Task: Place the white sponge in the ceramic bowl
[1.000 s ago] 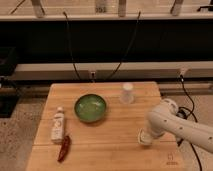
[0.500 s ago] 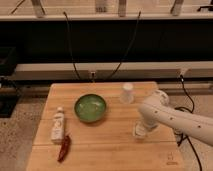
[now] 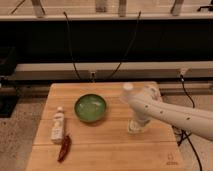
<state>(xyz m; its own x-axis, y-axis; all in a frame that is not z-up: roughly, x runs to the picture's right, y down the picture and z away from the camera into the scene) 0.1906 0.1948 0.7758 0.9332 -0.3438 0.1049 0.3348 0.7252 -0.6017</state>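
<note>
Camera view: ceramic bowl (image 3: 90, 108) sits upright on the wooden table (image 3: 110, 152). Gripper (image 3: 137, 126) points down at the tabletop to the right of the bowl, apart from it. White sponge (image 3: 137, 130) is right at the gripper tip, also right of the bowl. Can't tell whether the gripper is clamped on it or not. White cup (image 3: 128, 89) is beyond-right of the bowl, partly behind the arm (image 3: 170, 116). White bottle (image 3: 58, 125) lies left of the bowl, and a red chili (image 3: 64, 148) is nearer-left of it.

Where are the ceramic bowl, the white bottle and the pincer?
ceramic bowl (image 3: 90, 119): camera view, front outer wall.
white bottle (image 3: 58, 126): camera view, its body.
pincer (image 3: 137, 126): camera view, its tip, low, right of the bowl.
</note>
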